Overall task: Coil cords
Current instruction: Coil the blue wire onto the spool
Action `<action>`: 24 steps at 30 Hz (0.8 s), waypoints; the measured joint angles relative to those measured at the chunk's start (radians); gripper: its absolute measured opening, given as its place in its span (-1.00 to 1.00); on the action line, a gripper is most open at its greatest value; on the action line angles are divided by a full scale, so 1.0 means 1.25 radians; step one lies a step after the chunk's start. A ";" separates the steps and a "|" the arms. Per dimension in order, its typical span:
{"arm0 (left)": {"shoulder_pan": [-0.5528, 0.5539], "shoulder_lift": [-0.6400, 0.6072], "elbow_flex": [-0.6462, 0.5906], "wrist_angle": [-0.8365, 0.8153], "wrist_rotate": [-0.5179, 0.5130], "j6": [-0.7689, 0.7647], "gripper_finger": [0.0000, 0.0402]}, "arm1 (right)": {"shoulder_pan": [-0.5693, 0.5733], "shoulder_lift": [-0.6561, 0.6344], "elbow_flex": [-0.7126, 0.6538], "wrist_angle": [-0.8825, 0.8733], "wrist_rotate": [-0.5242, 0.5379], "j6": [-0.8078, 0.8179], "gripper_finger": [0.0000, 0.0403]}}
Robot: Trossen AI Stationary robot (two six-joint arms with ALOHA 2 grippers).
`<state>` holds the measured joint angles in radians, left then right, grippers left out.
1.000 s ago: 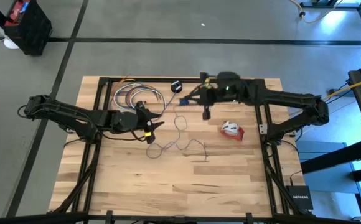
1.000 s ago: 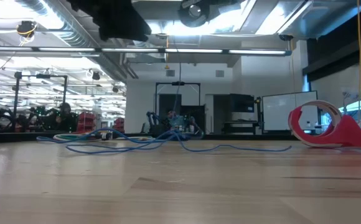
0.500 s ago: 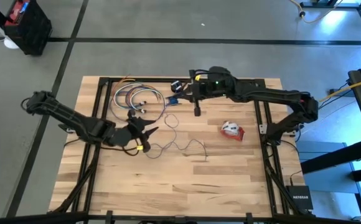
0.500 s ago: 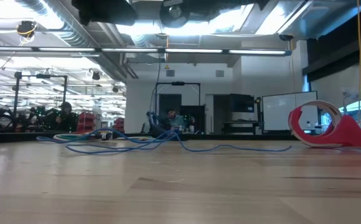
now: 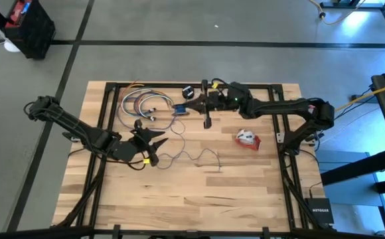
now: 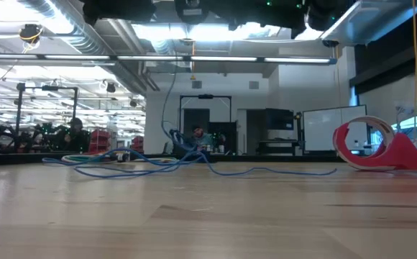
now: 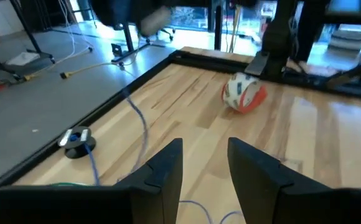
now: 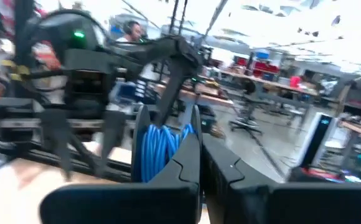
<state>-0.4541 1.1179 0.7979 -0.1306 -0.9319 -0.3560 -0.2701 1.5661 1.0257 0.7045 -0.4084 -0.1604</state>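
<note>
A thin bluish cord (image 5: 191,154) lies in loose bends on the wooden table, and one strand (image 6: 164,108) rises from it to my right gripper (image 5: 181,109). That gripper hovers over the far middle of the table, shut on a spool of blue cord (image 8: 162,146). The cord's small black round puck (image 5: 187,91) lies flat near the far edge and also shows in the left wrist view (image 7: 75,140). My left gripper (image 7: 205,163) is open and holds nothing. It stands above the table (image 5: 155,137), left of the loose bends. My right gripper holds a spool of the blue cord (image 8: 168,140) at its fingers (image 8: 190,163). The fingers lie about level, pointing toward the table's left. The spool is clear of the table, and one slack strand (image 5: 179,129) trails down to the part that lies on it.
A ring of several coloured cords (image 5: 145,104) lies at the far left. A red-and-white object shaped like a tape dispenser (image 5: 247,138) stands right of the middle (image 6: 377,145). The black frame rail (image 5: 245,85) runs along the far edge. Bare wood spreads over the near half.
My right gripper has gone toward the table's left with the spool of blue cord, tipping up to about level. The rising strand has shifted left with it. My left gripper has swung back toward the near-left, away from the cord.
</note>
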 joint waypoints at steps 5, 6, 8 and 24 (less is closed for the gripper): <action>0.002 0.001 0.000 0.014 0.000 -0.059 -0.40 | 0.045 0.000 -0.039 0.078 0.033 -0.017 -0.98; 0.002 0.001 0.000 0.014 0.000 -0.061 -0.40 | 0.050 0.000 -0.038 0.088 0.049 -0.033 -0.98; 0.009 0.001 0.000 0.015 0.001 -0.060 -0.40 | 0.050 -0.005 -0.038 0.106 0.078 -0.042 -0.98; 0.041 0.007 0.000 0.008 0.001 -0.026 -0.40 | 0.058 -0.008 -0.037 0.081 0.069 0.010 -0.96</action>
<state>-0.4030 1.1267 0.7979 -0.1211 -0.9310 -0.3888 -0.1974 1.5557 0.9791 0.8058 -0.3225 -0.1478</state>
